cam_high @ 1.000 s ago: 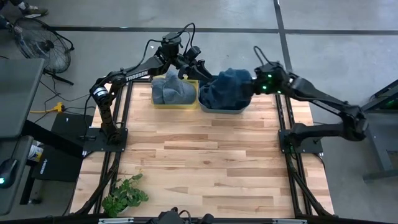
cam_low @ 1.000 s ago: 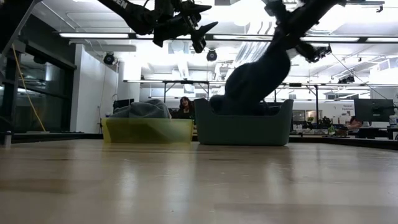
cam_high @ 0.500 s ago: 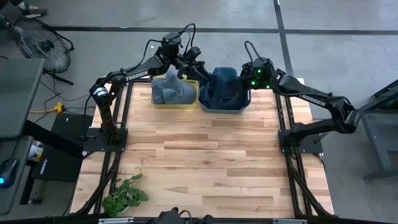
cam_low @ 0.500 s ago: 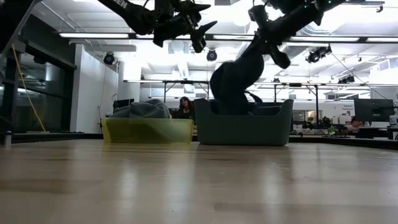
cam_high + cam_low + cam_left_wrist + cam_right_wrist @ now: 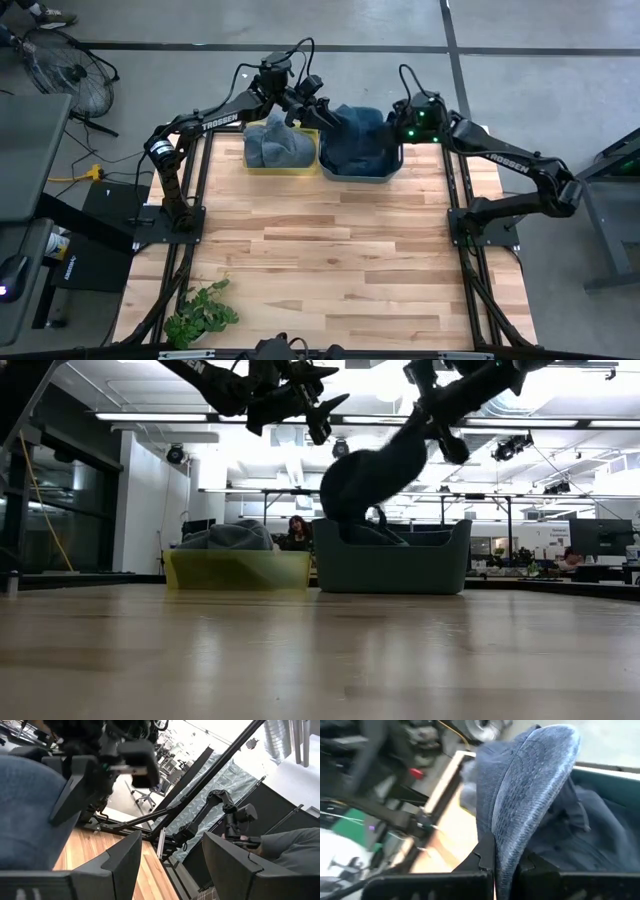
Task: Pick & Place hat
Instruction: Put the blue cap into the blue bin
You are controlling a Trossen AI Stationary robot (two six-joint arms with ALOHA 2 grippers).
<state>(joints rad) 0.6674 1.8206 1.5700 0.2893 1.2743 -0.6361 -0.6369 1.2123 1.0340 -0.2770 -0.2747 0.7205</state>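
A blue denim hat (image 5: 362,475) hangs from my right gripper (image 5: 425,422), which is shut on it above the grey-blue bin (image 5: 395,565) at the table's far edge. In the high view the hat (image 5: 358,135) covers most of that bin (image 5: 352,176). A grey hat (image 5: 278,145) lies in the yellow bin (image 5: 282,168) beside it on the left. My left gripper (image 5: 325,108) hovers open and level above the gap between the two bins, holding nothing; its wrist view shows its spread fingers (image 5: 122,865) with the blue hat (image 5: 25,810) beside them. My right gripper pinches a folded edge of the hat (image 5: 507,837) between its two fingers. The fingers come from the table's right, slanting down. The hat reaches away from the fingers toward the table's left and sags, its lower end (image 5: 345,505) about level with the bin's rim.
More blue cloth (image 5: 600,835) lies inside the grey-blue bin. The near wooden tabletop (image 5: 330,260) is bare; a green plant sprig (image 5: 200,315) lies at its near left corner. A person (image 5: 297,532) sits far behind the table.
My right gripper, still shut on the hat, has gone toward the table's left and tipped its fingers up, nearer level. The hat slanted down to the left into the grey-blue bin; it has swung up toward the left and now slants over the bin's left half.
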